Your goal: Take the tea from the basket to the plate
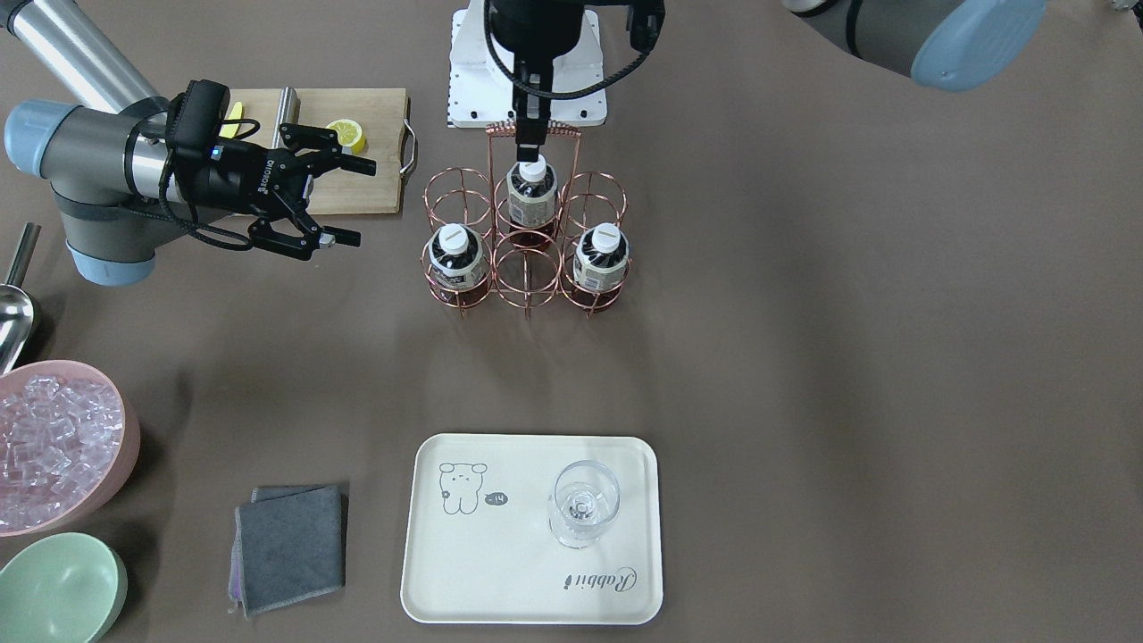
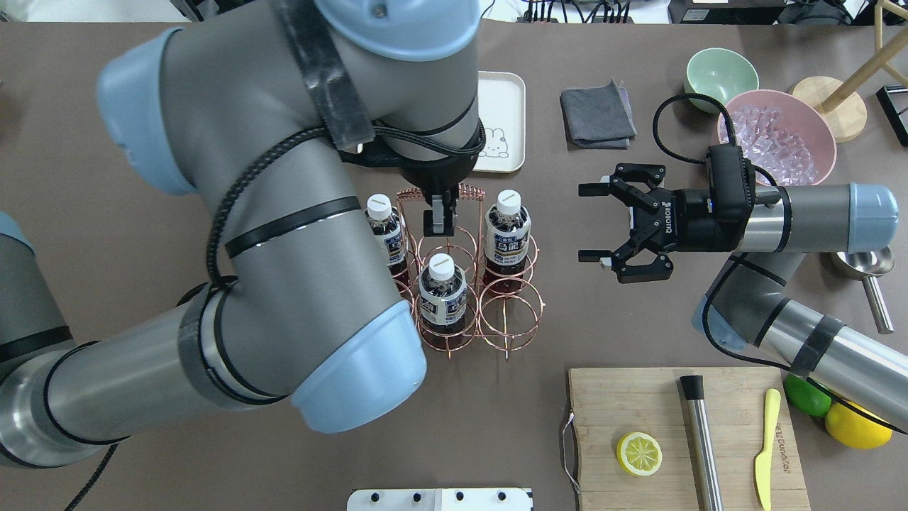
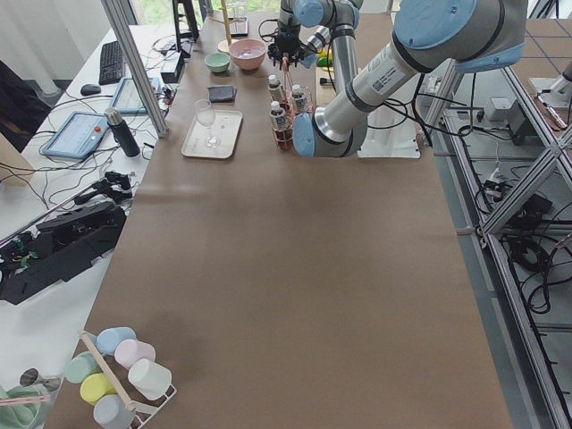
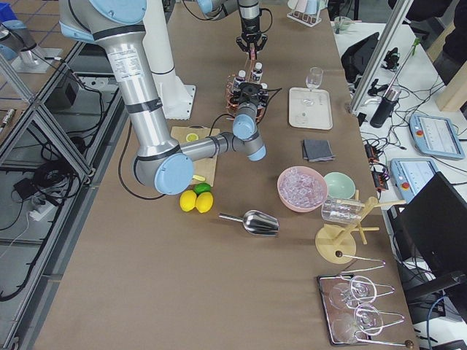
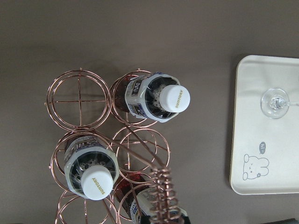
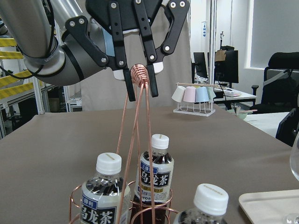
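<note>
Three tea bottles (image 1: 457, 254) (image 1: 532, 192) (image 1: 600, 254) with white caps stand in the copper wire basket (image 1: 527, 268); in the overhead view they are one (image 2: 383, 227), another (image 2: 441, 291) and the third (image 2: 509, 227). My left gripper (image 2: 440, 226) hangs above the basket, its fingers (image 6: 128, 88) closed on the coiled handle (image 6: 140, 74). My right gripper (image 2: 589, 223) is open and empty, level with the basket and a hand's width to its side. The cream plate (image 1: 500, 572) lies apart from the basket and bears a clear stemmed glass (image 1: 582, 503).
A wooden cutting board (image 2: 638, 404) holds a lemon half (image 2: 638, 454), a yellow knife (image 2: 766, 447) and a steel muddler (image 2: 702, 440). A pink bowl of ice (image 2: 777, 135), a mint bowl (image 2: 720, 74), a grey cloth (image 2: 596, 113) and a metal scoop (image 2: 869, 277) lie on my right side.
</note>
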`<state>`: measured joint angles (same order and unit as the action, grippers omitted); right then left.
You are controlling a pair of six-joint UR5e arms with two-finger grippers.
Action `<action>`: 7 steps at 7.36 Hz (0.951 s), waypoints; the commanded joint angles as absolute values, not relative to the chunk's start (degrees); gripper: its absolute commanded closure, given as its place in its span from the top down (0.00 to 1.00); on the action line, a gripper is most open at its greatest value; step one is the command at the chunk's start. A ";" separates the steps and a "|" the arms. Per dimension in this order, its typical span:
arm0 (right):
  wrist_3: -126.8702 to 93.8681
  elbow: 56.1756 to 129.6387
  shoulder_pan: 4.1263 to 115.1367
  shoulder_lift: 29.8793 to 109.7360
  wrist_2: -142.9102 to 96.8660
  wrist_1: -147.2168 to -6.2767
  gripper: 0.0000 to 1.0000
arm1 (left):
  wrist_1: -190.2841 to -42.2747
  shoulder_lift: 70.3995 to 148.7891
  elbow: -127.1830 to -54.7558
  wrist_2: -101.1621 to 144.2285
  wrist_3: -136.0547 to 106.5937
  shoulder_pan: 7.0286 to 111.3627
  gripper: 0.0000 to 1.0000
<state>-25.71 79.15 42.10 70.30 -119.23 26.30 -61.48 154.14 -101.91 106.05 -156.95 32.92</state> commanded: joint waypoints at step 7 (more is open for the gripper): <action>-25.14 78.84 41.57 67.60 -113.48 21.02 0.99 | -61.44 153.81 -101.60 105.73 -157.15 33.13 0.00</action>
